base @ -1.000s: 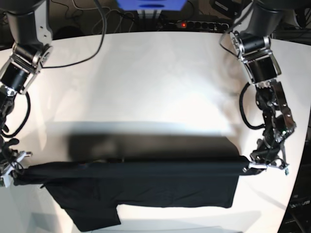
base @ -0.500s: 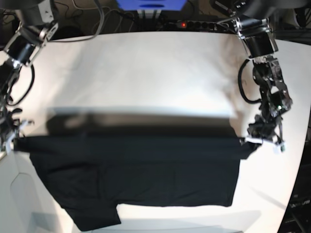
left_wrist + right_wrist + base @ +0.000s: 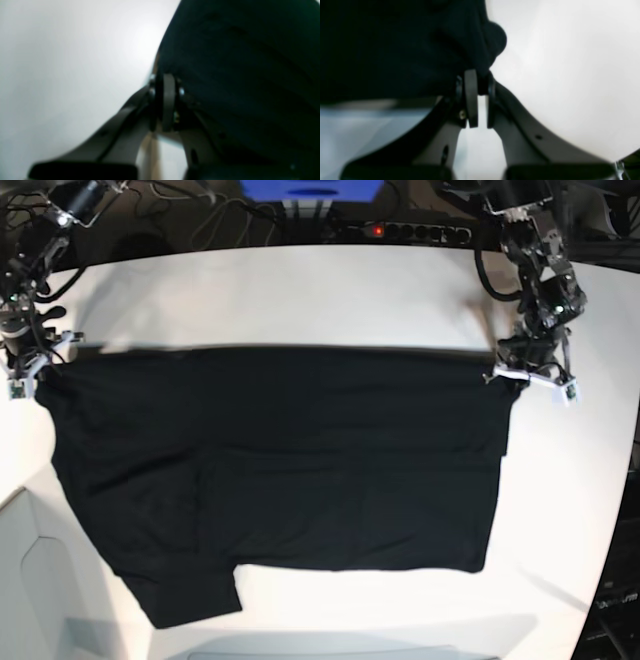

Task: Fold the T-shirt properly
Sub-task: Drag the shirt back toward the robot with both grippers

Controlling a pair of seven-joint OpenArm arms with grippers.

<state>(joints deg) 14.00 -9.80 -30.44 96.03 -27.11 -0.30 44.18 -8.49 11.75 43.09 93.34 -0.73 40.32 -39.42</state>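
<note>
The black T-shirt (image 3: 280, 470) is spread wide over the white table (image 3: 300, 290), its far edge stretched taut between my two grippers. My left gripper (image 3: 512, 375), on the base view's right, is shut on the shirt's far right corner; in the left wrist view its fingers (image 3: 168, 100) pinch black cloth (image 3: 245, 70). My right gripper (image 3: 30, 370), on the base view's left, is shut on the far left corner; in the right wrist view its fingertips (image 3: 471, 97) clamp the cloth (image 3: 402, 50). A sleeve (image 3: 190, 595) sticks out at the near left. No tag or print shows.
A power strip (image 3: 400, 230) and cables lie beyond the table's far edge. The table's rounded right edge (image 3: 615, 510) is close to the left arm. A pale grey panel (image 3: 40, 590) shows at the near left corner.
Both grippers have pulled the shirt's held edge from the near side toward the far side of the table, unfolding the cloth so it now covers much more of the table.
</note>
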